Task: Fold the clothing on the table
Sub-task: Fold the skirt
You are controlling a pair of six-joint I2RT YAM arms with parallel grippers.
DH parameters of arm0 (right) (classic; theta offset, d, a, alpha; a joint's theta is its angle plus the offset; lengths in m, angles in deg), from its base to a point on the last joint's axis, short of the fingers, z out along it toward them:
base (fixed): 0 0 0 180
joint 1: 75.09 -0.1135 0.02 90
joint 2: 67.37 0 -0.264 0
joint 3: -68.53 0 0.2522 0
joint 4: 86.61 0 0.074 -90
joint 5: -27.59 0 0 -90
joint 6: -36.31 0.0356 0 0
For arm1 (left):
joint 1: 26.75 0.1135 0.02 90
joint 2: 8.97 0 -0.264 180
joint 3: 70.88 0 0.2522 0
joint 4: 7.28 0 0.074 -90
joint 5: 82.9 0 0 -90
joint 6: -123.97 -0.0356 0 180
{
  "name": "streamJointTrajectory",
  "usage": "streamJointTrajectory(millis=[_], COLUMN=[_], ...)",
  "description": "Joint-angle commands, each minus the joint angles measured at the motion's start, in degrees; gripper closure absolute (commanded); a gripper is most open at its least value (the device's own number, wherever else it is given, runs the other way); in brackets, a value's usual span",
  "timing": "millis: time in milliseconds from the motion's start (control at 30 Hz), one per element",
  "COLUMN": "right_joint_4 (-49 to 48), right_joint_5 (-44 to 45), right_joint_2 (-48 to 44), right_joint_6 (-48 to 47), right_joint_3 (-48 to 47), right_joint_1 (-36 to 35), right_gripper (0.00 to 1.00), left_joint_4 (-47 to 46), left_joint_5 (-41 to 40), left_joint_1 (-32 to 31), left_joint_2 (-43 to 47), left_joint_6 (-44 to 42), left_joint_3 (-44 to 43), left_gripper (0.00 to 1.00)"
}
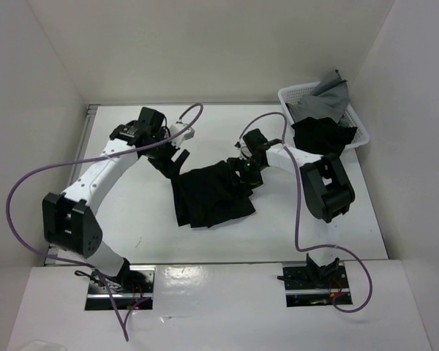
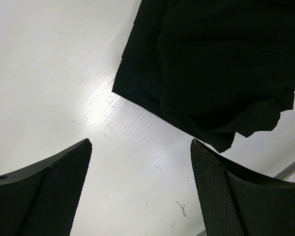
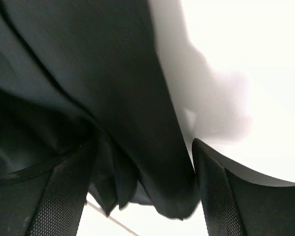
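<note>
Plain white panel walls (image 1: pixel 227 44)

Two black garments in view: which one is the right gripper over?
The black skirt spread mid-table; the right gripper sits at its edge. The other black garment drapes over the white basket.

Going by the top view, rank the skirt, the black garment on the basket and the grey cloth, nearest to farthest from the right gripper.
1. Skirt: right at the right gripper, mid-table.
2. Black garment: to the right and farther back, draped over the near end of the basket.
3. Grey cloth: farthest, at the basket's back end.
</note>
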Motion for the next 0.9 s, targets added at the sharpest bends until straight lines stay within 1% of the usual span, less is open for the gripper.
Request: streamJointTrajectory(millis=[0,33,100,133,167,233,267,300,333,367,400,433,467,533,567,600,667,700,767,833,867], right_joint_4=[-4.3,-5.1,-7.2,-7.8,-7.8,-9.4,-10.3,-11.7,-14.9,-16.6,-18.3,-20.2,-25.1,-30.6,-34.0,-34.8,-35.4,-35.4,-34.8,-34.0,-34.0], right_joint_5=[-0.5,0.1,1.9,4.4,5.8,9.1,9.1,9.1,9.1,9.1,9.1,9.6,9.7,9.1,9.1,10.3,11.8,12.4,13.3,13.3,13.3], right_joint_2=[-7.9,-12.4,-17.1,-19.4,-23.6,-27.3,-30.5,-32.0,-33.1,-34.7,-34.7,-34.7,-35.2,-35.2,-34.5,-33.1,-30.6,-27.5,-24.3,-20.7,-20.1], right_joint_6=[3.9,4.9,8.1,9.2,11.3,13.2,14.3,16.5,17.6,18.7,20.9,22.3,23.8,29.6,31.0,31.8,32.4,32.4,31.8,31.2,31.2], right_joint_3=[5.2,6.2,8.7,9.4,10.1,12.4,13.3,15.4,16.5,17.5,19.2,20.3,21.6,26.6,28.6,28.6,28.6,27.2,24.8,24.2,23.5], right_joint_1=[3.5,4.2,5.3,6.1,6.1,6.1,6.1,3.8,2.0,0.2,-1.6,-4.7,-5.6,-6.1,-6.6,-6.6,-9.1,-9.8,-11.0,-11.0,-11.5], right_gripper=[0.18,0.17,0.17,0.17,0.17,0.21,0.29,0.36,0.43,0.55,0.61,0.65,0.73,0.78,0.8,0.85,0.87,0.88,0.89,0.91,0.93], left_joint_4=[0.9,0.9,2.4,2.4,0.5,-3.8,-8.4,-10.5,-13.8,-15.3,-16.2,-16.8,-17.5,-18.4,-18.9,-18.9,-20.3,-20.3,-20.9,-20.9,-21.7], left_joint_5=[-4.9,-5.6,-6.7,-6.7,-6.7,-9.5,-12.0,-16.6,-18.0,-18.9,-18.9,-18.9,-18.9,-17.2,-16.7,-16.2,-14.6,-13.8,-13.1,-13.1,-14.7], left_joint_1=[-4.6,-6.4,-10.6,-13.8,-15.1,-15.8,-15.2,-14.2,-11.5,-10.0,-8.5,-7.3,-5.6,-5.6,-5.6,-6.4,-6.9,-7.7,-7.7,-7.7,-7.7], left_joint_2=[5.8,5.8,5.8,4.9,4.1,1.9,1.0,-0.9,-1.8,-2.6,-4.5,-5.4,-6.3,-8.6,-9.3,-9.3,-9.9,-9.9,-11.7,-12.8,-13.6], left_joint_6=[-0.8,-1.4,-1.4,-1.4,-0.8,1.2,2.1,3.0,4.2,4.7,4.7,5.3,5.3,4.8,4.3,3.4,2.9,2.9,3.4,3.4,3.4], left_joint_3=[-0.5,-1.2,-0.6,0.5,3.6,7.0,8.0,8.8,9.3,9.3,9.3,8.8,8.1,8.1,9.1,9.8,11.0,11.6,12.2,12.8,13.7], left_gripper=[0.13,0.13,0.13,0.13,0.14,0.16,0.19,0.21,0.23,0.25,0.28,0.29,0.31,0.32,0.32,0.32,0.32,0.32,0.32,0.32,0.32])
